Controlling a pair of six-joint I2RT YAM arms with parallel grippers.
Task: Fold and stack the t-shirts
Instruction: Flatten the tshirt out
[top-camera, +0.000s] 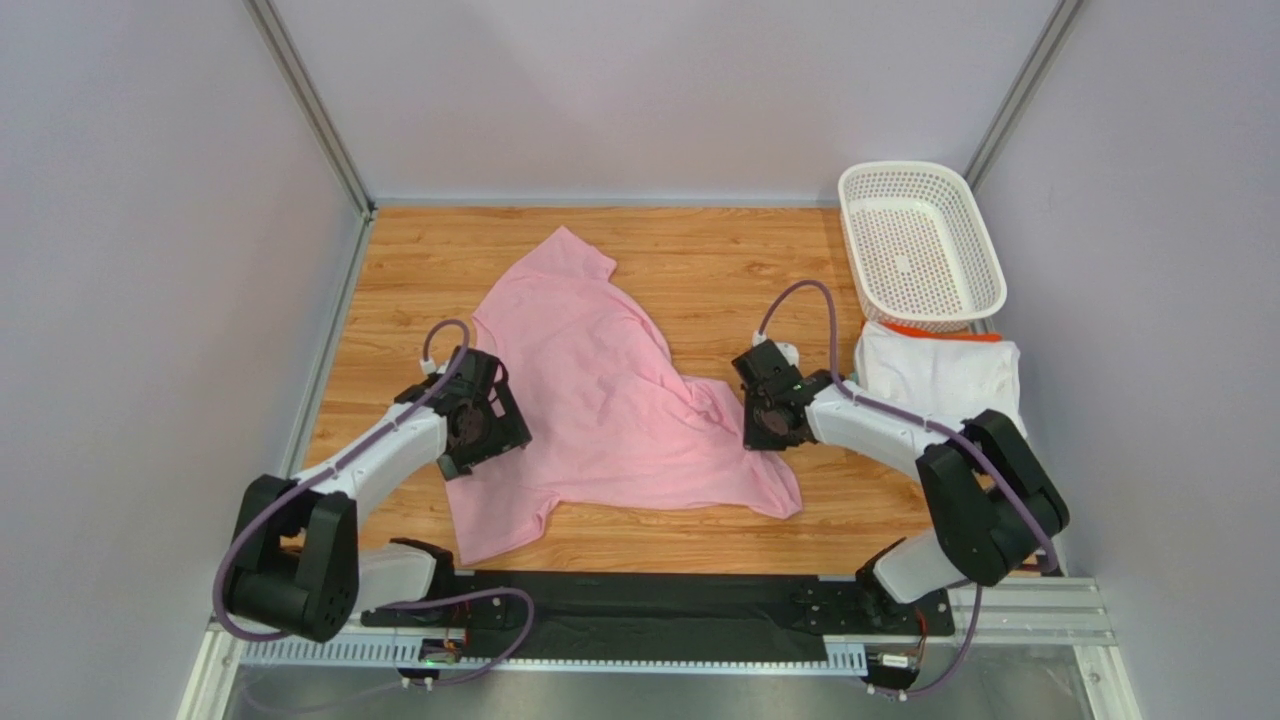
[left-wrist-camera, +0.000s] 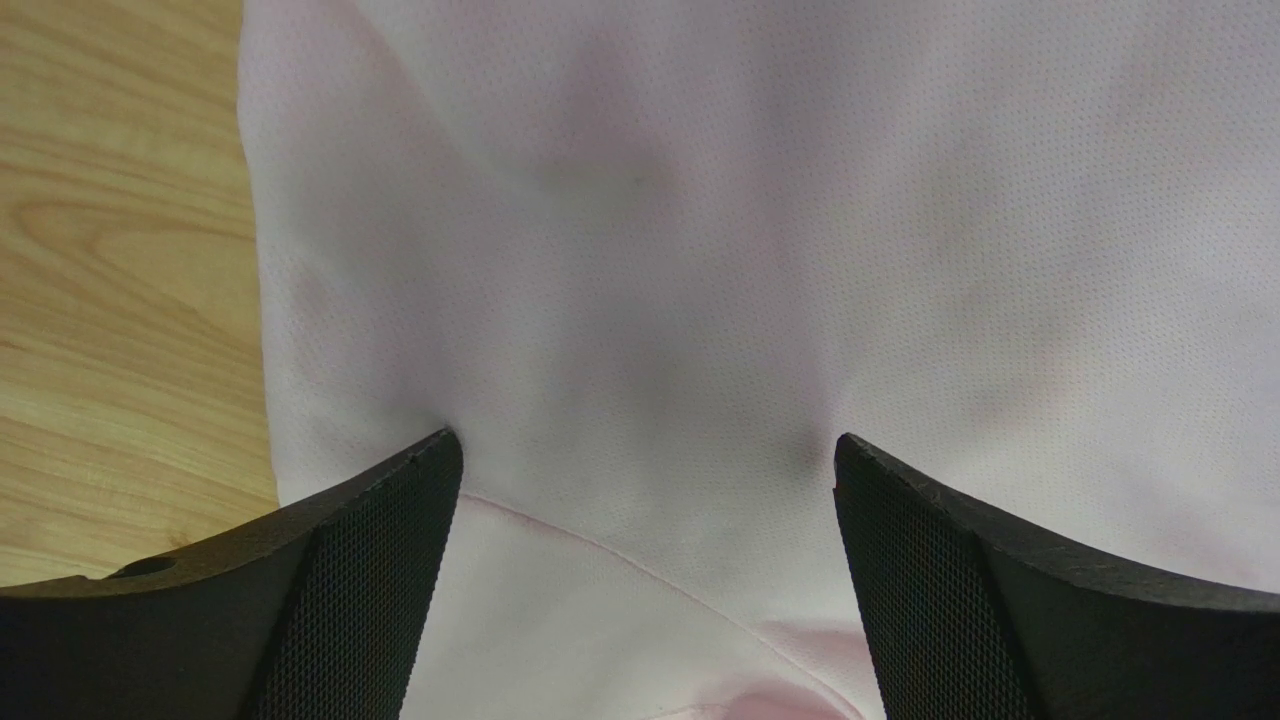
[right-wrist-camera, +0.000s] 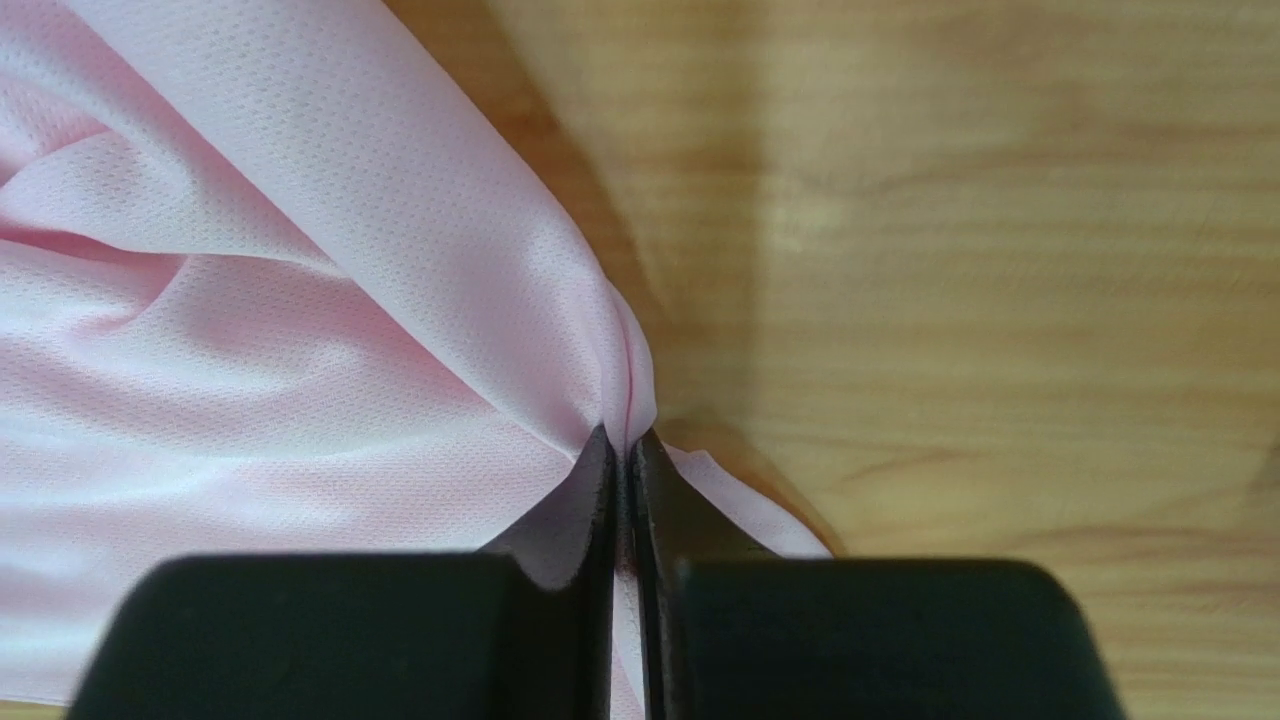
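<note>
Right gripper (right-wrist-camera: 622, 450) pinching pink t-shirt (top-camera: 609, 398) edge (jaws pressed together), left gripper (left-wrist-camera: 646, 480) spread wide over the cloth

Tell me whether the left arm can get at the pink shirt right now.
Probably yes. The left gripper is open and sits right over the pink shirt near its left edge, with nothing between them. The right gripper is shut on the opposite edge and shouldn't block it.

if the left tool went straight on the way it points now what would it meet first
The pink t-shirt, spread right under the open left tool; it may be touching the cloth now, since depth is unclear.
</note>
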